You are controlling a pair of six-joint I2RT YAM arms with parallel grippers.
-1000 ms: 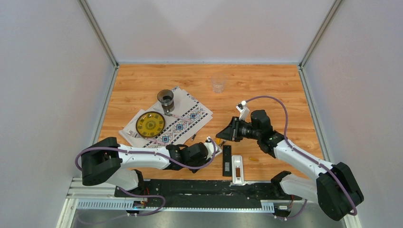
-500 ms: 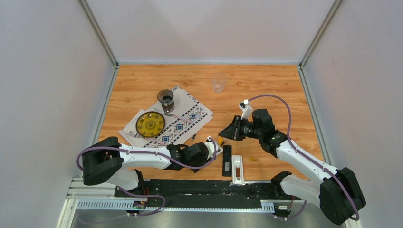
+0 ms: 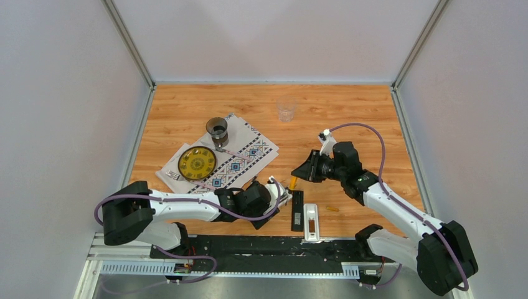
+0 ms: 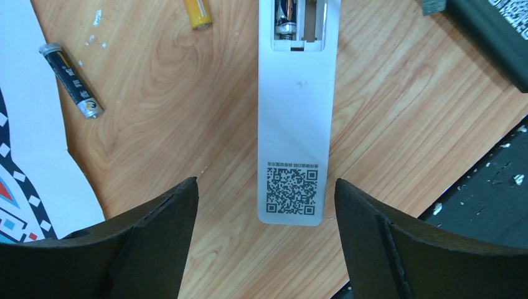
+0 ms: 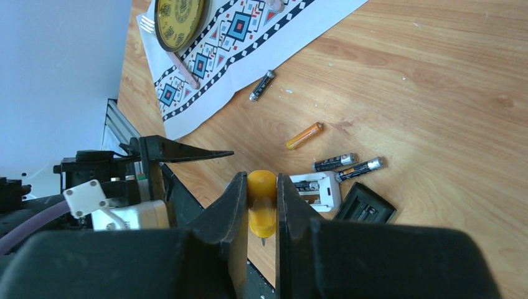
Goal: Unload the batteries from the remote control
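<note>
Several slim cylindrical batteries (image 5: 304, 135), woodgrain table (image 5: 436, 93)

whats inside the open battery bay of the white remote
One dark cylindrical battery lies in one slot of the flat white plastic remote; the slot beside it looks empty. The bay's far end is cut off in the left wrist view.

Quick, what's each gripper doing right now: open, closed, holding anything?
Left gripper: open, holding nothing, over the white remote.
Right gripper: closed on the orange screwdriver.
</note>
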